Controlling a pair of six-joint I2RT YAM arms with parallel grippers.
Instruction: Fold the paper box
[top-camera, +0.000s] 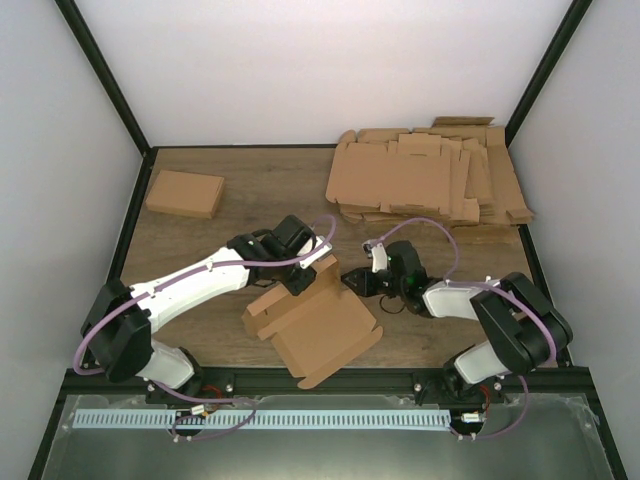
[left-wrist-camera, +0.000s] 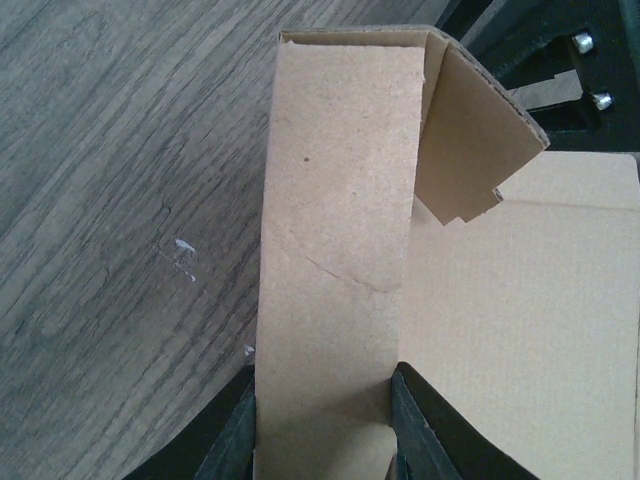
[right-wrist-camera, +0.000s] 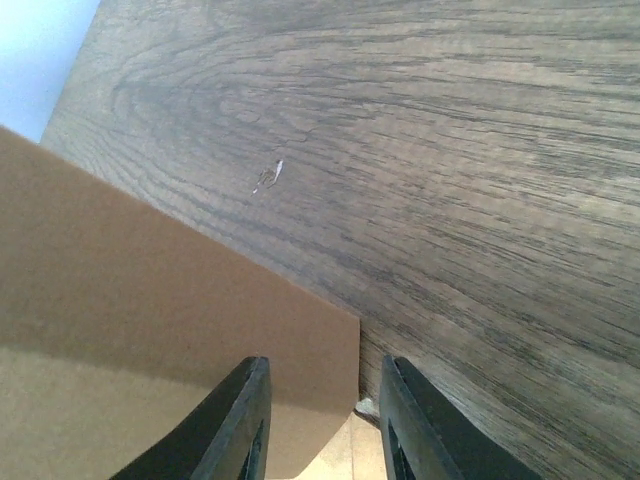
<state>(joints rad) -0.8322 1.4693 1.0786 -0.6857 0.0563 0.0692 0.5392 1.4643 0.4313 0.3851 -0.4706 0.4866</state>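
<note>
A partly folded brown paper box (top-camera: 312, 322) lies on the table's near middle, one side wall raised. My left gripper (top-camera: 303, 277) reaches down onto that raised wall; in the left wrist view the gripper (left-wrist-camera: 325, 432) has a finger pressed on each side of the wall strip (left-wrist-camera: 335, 240), with a small flap (left-wrist-camera: 470, 140) bent off its far end. My right gripper (top-camera: 351, 280) sits at the box's right corner. In the right wrist view it (right-wrist-camera: 325, 420) is open, and the edge of a cardboard panel (right-wrist-camera: 150, 300) reaches in between its fingers without being pinched.
A stack of flat unfolded box blanks (top-camera: 430, 180) lies at the back right. A finished closed box (top-camera: 184, 193) sits at the back left. Black frame posts border the wooden table (top-camera: 260, 200).
</note>
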